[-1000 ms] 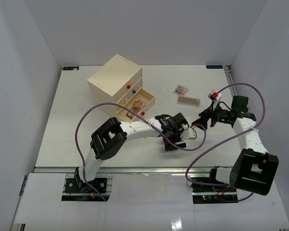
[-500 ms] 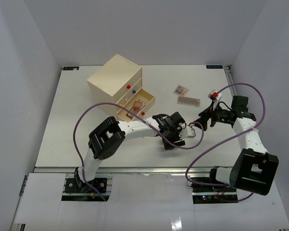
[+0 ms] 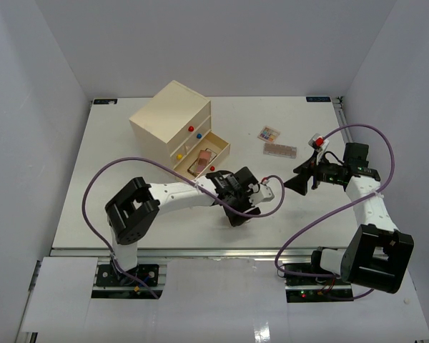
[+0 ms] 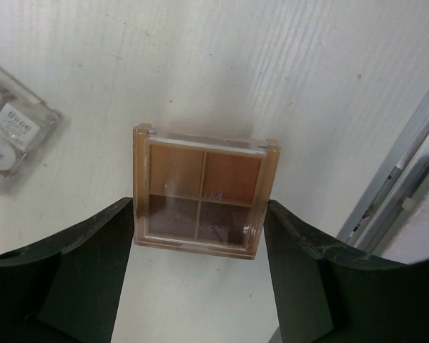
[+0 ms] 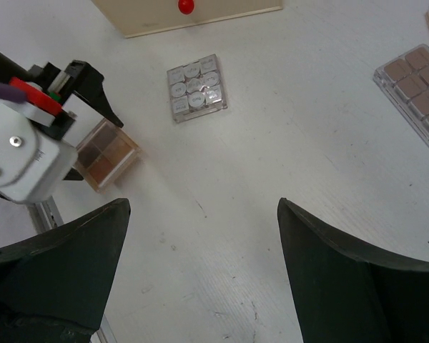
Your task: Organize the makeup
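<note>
White tabletop (image 3: 114, 179), grey walls around it; I am logging every position against the drawer chest (image 3: 173, 120).

1. Drawer chest: sitting toward the far side. Its bottom drawer (image 3: 225, 150) is hanging open with a pinkish palette (image 3: 200, 158) lying inside, so I am treating that drawer as the destination.

2. Brown four-pan palette (image 4: 204, 182): lying out in front of the chest's open drawer, close to the near rail of the tabletop. The left end effector (image 4: 200, 214) is straddling it, narrowed to the palette's width, with both fingers (image 4: 93, 250) appearing to press on its two side edges. I am gripping across the narrow side edges, with the fingers reaching down from above. Whether it is clear of the surface yet, I cannot tell.

3. Silver nine-pan palette (image 5: 195, 87): resting between the chest front and the brown palette, apart from both and untouched.

4. Long pink-brown palette (image 3: 280, 150) and small multicoloured palette (image 3: 269, 133): lying near each other, well away from the chest on its drawer side.

5. Right end effector (image 5: 204, 207): spread wide and gripping nothing, hovering between item 4 and the brown palette and looking toward the chest. I am judging it parked there to leave the left arm a clear path to the drawer.
</note>
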You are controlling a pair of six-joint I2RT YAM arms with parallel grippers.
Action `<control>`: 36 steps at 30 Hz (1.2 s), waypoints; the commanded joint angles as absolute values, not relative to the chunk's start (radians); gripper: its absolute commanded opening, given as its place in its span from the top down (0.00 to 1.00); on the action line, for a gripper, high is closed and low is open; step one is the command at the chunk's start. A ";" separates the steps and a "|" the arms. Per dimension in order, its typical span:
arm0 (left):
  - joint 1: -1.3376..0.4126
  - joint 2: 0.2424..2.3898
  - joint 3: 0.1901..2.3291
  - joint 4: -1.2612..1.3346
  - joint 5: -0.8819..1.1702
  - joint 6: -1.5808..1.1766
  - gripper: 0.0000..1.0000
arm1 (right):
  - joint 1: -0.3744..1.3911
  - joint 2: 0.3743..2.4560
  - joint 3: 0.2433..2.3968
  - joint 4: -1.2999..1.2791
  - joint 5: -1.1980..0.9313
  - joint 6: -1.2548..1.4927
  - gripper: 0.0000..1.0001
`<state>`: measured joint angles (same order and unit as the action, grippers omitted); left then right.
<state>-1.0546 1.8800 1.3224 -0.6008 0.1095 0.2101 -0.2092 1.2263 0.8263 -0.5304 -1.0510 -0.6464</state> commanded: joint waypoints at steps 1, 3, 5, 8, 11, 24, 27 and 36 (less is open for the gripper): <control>-1.051 1.721 1.348 -0.582 0.013 0.122 1.00 | -0.210 1.193 0.827 -0.545 -1.097 -0.651 0.10; -1.049 1.704 1.384 -0.587 -0.100 0.107 1.00 | -0.210 1.189 0.825 -0.546 -1.101 -0.652 0.10; -1.034 1.710 1.417 -0.592 -0.226 0.103 1.00 | -0.212 1.182 0.824 -0.546 -1.106 -0.654 0.10; -0.988 1.748 1.487 -0.596 -0.455 0.106 1.00 | -0.211 1.175 0.822 -0.550 -1.111 -0.656 0.10; -0.911 1.820 1.571 -0.598 -0.613 0.110 1.00 | -0.211 1.169 0.820 -0.554 -1.116 -0.661 0.10; -0.743 2.102 1.791 -0.592 -0.820 0.099 0.94 | -0.212 1.167 0.823 -0.580 -1.134 -0.686 0.10; -0.739 2.118 1.782 -0.593 -0.827 0.082 0.76 | -0.212 1.170 0.824 -0.581 -1.135 -0.687 0.10; -0.751 2.021 1.720 -0.608 -0.732 0.047 0.35 | -0.211 1.179 0.822 -0.581 -1.131 -0.690 0.10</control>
<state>-0.7547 2.1217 1.7425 -0.6002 -0.7684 0.0782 -0.2092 1.1843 0.8207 -0.5758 -1.1030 -0.6729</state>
